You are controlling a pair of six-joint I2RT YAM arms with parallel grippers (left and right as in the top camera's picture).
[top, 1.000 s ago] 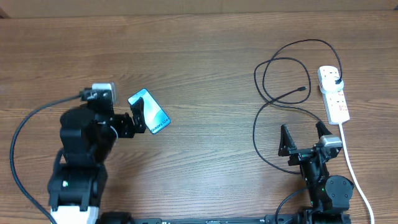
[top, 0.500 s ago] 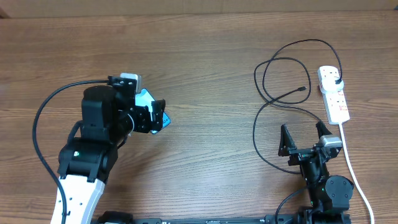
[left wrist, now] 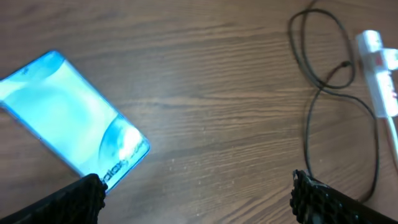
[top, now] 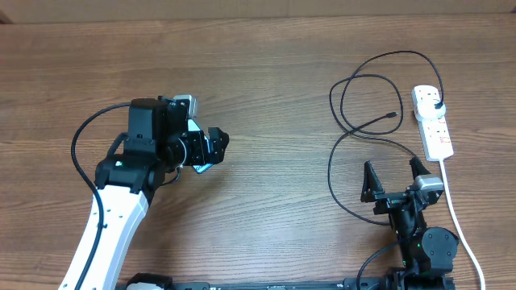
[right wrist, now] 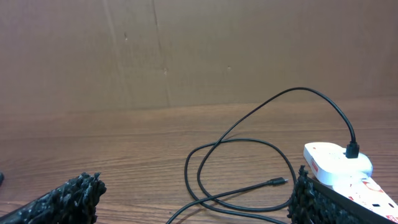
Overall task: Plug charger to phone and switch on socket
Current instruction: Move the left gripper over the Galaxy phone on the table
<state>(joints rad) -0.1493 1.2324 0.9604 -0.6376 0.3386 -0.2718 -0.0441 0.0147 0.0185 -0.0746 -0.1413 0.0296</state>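
The phone (left wrist: 68,124) lies flat on the wooden table with its light-blue screen lit. In the overhead view only its edges (top: 194,127) show under my left gripper (top: 211,149), which hovers open above it. In the left wrist view the left gripper (left wrist: 199,200) has its left finger (left wrist: 74,199) over the phone's near corner. The charger (top: 355,105) loops at the right, its connector tip (top: 393,115) free and its plug (top: 438,105) in the white socket (top: 435,133). My right gripper (top: 395,179) rests open, short of the charger (right wrist: 249,162) and apart from it.
The socket's thick white cord (top: 459,225) runs down the right side past my right arm. A brown board wall (right wrist: 186,50) stands behind the table. In the left wrist view the charger (left wrist: 323,81) and socket (left wrist: 379,68) lie far off to the right.
My left arm has swung right and forward over the phone, now covering most of it in the overhead view. The right arm, charger and socket have not moved.
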